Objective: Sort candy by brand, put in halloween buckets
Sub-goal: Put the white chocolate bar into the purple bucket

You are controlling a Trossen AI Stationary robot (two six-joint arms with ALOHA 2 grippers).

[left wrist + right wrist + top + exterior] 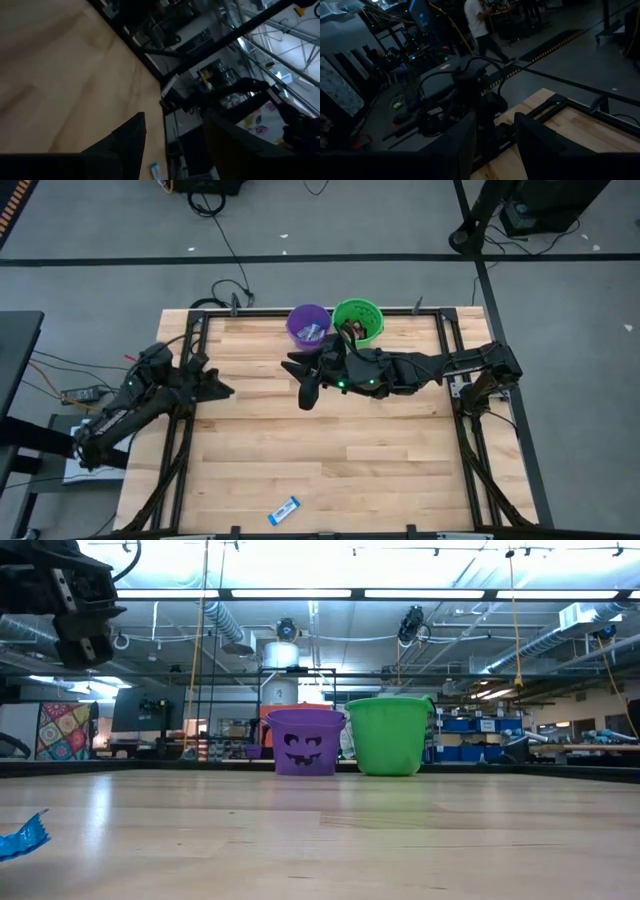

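A purple bucket [308, 323] and a green bucket [358, 320] stand side by side at the table's far edge. The purple one holds blue-and-white candy [311, 332] and the green one holds dark-wrapped candy [351, 330]. One blue-and-white candy [285, 510] lies flat near the table's front edge, also in the low view [20, 836]. My left gripper [174, 120] hovers open over the table's left side [222, 389], with nothing between its fingers. My right gripper [495, 120] [305, 395] is open and empty too, raised above the table just in front of the purple bucket.
Black frame rails [185, 430] run along the table's left and right sides. Bare wood [330, 450] lies between the buckets and the lone candy. Beyond the table, a person in a white shirt [477, 20] walks through the room.
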